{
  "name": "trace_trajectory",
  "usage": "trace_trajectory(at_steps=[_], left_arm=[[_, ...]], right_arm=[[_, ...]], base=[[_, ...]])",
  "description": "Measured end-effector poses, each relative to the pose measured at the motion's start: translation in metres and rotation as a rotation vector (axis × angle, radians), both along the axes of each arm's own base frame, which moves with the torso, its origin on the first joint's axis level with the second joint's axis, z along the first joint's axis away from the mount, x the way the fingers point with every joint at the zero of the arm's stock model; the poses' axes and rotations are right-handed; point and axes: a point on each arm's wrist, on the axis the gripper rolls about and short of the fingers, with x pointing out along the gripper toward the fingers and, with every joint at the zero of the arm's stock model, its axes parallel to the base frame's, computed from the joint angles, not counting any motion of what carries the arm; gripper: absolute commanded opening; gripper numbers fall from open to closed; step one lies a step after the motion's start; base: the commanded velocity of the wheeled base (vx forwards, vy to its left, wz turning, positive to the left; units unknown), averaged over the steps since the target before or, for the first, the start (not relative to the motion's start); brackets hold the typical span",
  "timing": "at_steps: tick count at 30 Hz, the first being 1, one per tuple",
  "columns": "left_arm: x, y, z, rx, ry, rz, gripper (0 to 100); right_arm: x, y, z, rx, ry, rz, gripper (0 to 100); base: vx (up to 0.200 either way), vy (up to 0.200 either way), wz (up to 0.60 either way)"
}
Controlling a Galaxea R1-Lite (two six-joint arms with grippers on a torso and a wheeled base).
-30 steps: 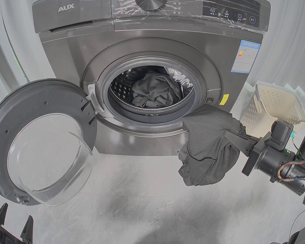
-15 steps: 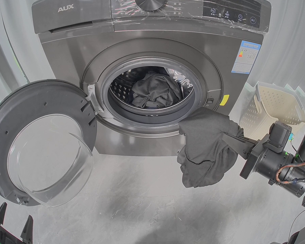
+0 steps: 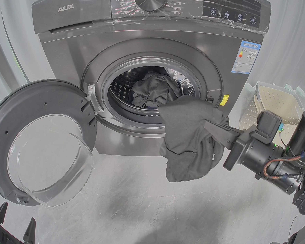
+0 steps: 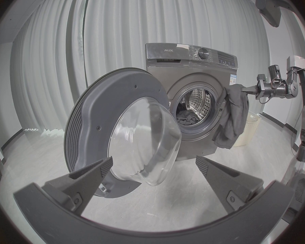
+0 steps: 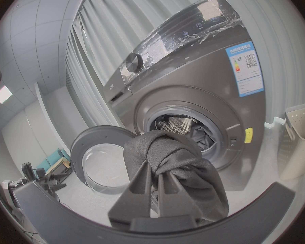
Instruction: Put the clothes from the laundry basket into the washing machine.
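The right hand (image 3: 210,127) grips a dark grey garment (image 3: 184,138) hanging before the washing machine (image 3: 74,51), whose drum holds a second garment (image 3: 154,88); the left hand (image 4: 153,160) sits released, low.

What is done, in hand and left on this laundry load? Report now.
Done: the door stands open and one dark garment lies in the drum. In hand: the right gripper holds a second dark garment just outside the opening. Left: push it in; the laundry basket's bottom is hidden.
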Motion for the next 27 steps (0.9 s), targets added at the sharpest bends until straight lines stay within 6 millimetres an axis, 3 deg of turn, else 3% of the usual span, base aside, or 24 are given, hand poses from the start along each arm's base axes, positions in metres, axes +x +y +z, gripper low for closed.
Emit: trace_trajectory(at_steps=[6, 11, 15, 19, 27], left_arm=[[-0.001, 0.000, 0.006, -0.022, -0.043, -0.004, 100], [-0.008, -0.001, 0.049, -0.061, -0.200, -0.039, 100], [-0.006, -0.003, 0.083, -0.055, -0.224, -0.176, 100], [0.016, -0.006, 0.099, -0.042, -0.132, -0.328, 100], [0.078, -0.017, 0.101, -0.036, 0.051, -0.579, 100]], right_arm=[[0.012, 0.021, 0.001, 0.043, -0.028, 0.021, 0], [0.020, 0.033, -0.001, 0.057, -0.042, 0.027, 0], [0.027, 0.043, 0.004, 0.088, -0.070, 0.024, 0], [0.035, 0.052, 0.009, 0.129, -0.107, 0.013, 0], [0.047, 0.066, 0.008, 0.158, -0.136, 0.003, 0]], base=[[0.000, 0.000, 0.00], [0.000, 0.000, 0.00], [0.000, 0.000, 0.00], [0.000, 0.000, 0.00], [0.000, 0.000, 0.00]])
